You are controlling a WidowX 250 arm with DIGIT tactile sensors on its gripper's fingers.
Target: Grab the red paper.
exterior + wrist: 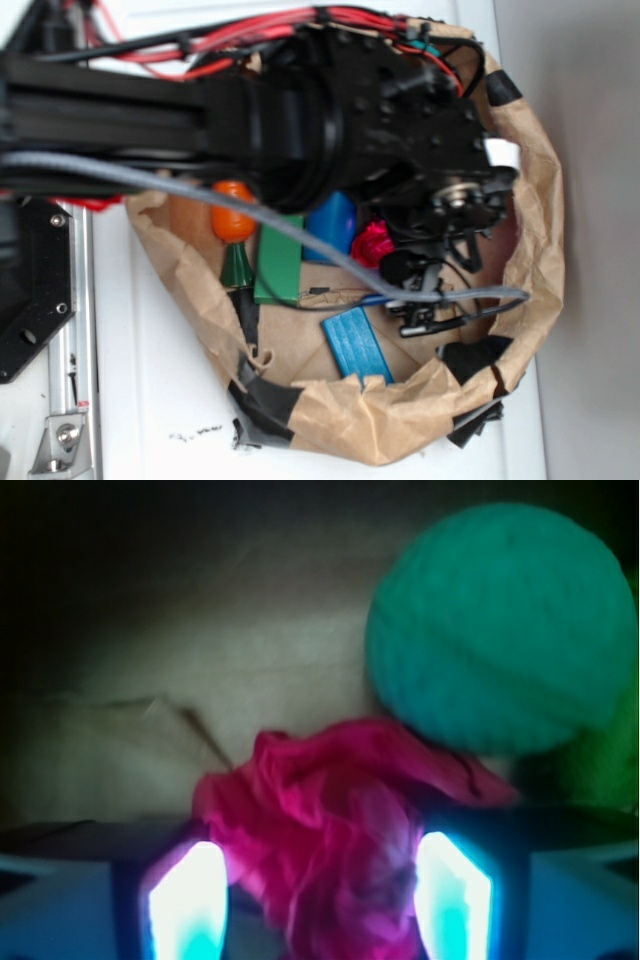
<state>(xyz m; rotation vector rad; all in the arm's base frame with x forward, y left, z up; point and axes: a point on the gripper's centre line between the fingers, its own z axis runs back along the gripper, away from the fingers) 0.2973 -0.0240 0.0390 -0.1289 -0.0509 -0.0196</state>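
Wrinkly tissue-like red paper (320,830), knit-textured green ball (500,630) (matt), creased brown paper bag (400,420)

Your red paper (330,840) is a crumpled, wrinkly wad lying on brown paper, touching the green ball (500,630) beside it.

Green ball (502,630), carrot (233,222), blue block (355,345), paper bag (540,200).
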